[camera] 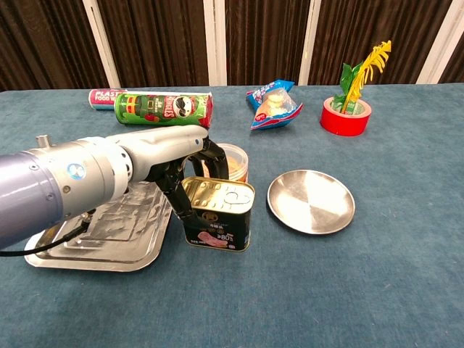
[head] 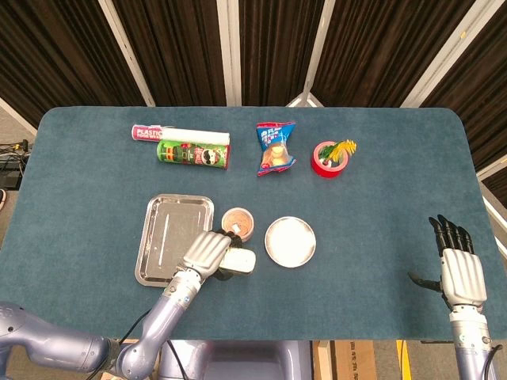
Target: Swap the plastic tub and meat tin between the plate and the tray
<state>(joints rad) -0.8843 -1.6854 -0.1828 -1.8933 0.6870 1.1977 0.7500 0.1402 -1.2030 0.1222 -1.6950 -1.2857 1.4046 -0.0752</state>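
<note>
meat tin: the rectangular dark-labelled meat tin with a gold pull-tab lid (camera: 217, 214) stands upright on the blue cloth, between the tray and the plate, just in front of the tub. I see it on neither of them.
left hand: my left hand (camera: 185, 163) has its dark fingers opening around the tin's left and back sides, so I'd call that letting go of it. From the head view the hand (head: 207, 253) covers only the tin's left end.
plastic tub: the small round clear plastic tub with tan contents (camera: 232, 162) sits on the cloth right behind the tin, close to the tray's right edge.
tray: the rectangular steel tray (camera: 94, 239) lies left of the tin, partly under my forearm.
plate: the round steel plate (camera: 311, 201) is right of the tin, apart from it.
right hand: my right hand (head: 458, 269) hangs near the table's right front edge, fingers straight, holding nothing.
back row: green crisp tube (camera: 163, 109), blue snack bag (camera: 272, 104), red tape roll (camera: 345, 116).
</note>
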